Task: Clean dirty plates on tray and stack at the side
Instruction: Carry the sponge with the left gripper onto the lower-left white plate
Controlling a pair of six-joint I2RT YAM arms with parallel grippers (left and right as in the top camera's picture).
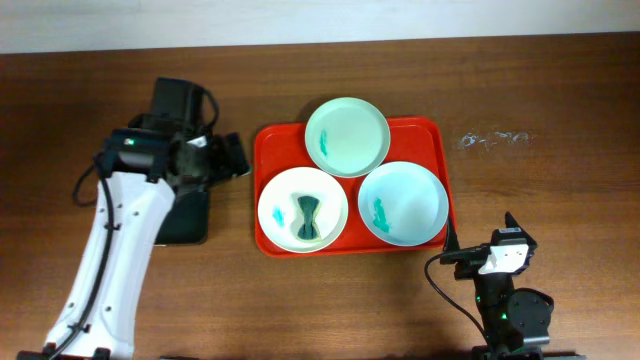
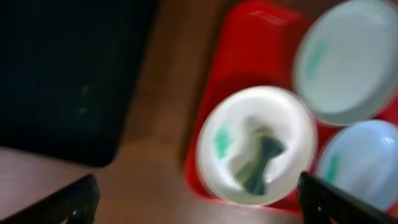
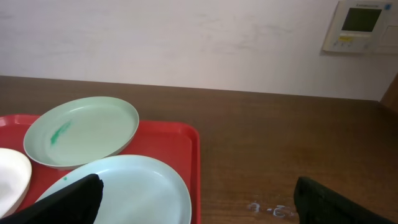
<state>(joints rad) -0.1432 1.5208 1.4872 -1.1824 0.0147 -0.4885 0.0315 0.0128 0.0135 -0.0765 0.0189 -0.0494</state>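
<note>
The red tray (image 1: 278, 142) holds three plates. The far plate (image 1: 347, 136) and the right plate (image 1: 403, 203) are pale mint with teal smears. The near-left plate (image 1: 290, 190) is white and carries a dark green bow-shaped thing (image 1: 308, 218). My left gripper (image 1: 240, 160) is open and empty, just left of the tray. In the blurred left wrist view its fingers (image 2: 199, 205) frame the white plate (image 2: 230, 130) and the tray (image 2: 236, 62). My right gripper (image 1: 482, 238) is open and empty, right of the tray's near corner. The right wrist view (image 3: 199, 205) shows the mint plates (image 3: 81, 130) (image 3: 124, 186).
A black tray (image 1: 185, 215) lies left of the red tray, under my left arm; it also shows in the left wrist view (image 2: 62, 74). White smudges (image 1: 492, 138) mark the wooden table right of the tray. A wall stands behind the table's far edge.
</note>
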